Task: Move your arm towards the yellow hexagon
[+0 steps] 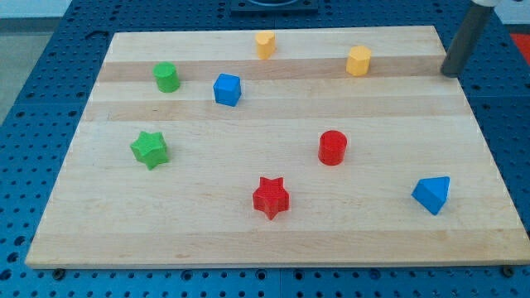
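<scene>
Item: wooden board (273, 240), bearing at its far right edge my tip (450, 74), a bare rod with no jaws to open or close, touching nothing; yellow hexagon (358, 60) lies well apart at its nine o'clock, near the board's top.

The yellow hexagon (358, 60) stands upright near the board's top edge — right of centre.
</scene>
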You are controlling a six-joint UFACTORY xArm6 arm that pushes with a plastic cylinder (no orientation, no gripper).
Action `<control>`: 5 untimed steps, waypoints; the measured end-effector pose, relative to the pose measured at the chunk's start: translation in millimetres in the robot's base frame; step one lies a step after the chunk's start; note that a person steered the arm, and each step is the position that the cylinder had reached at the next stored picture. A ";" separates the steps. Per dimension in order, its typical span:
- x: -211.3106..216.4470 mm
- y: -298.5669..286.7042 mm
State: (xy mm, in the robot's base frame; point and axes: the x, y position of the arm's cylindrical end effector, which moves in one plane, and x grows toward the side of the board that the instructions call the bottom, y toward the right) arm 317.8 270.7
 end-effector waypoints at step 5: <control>-15.9 -72.0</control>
State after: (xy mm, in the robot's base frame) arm 302.0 198.6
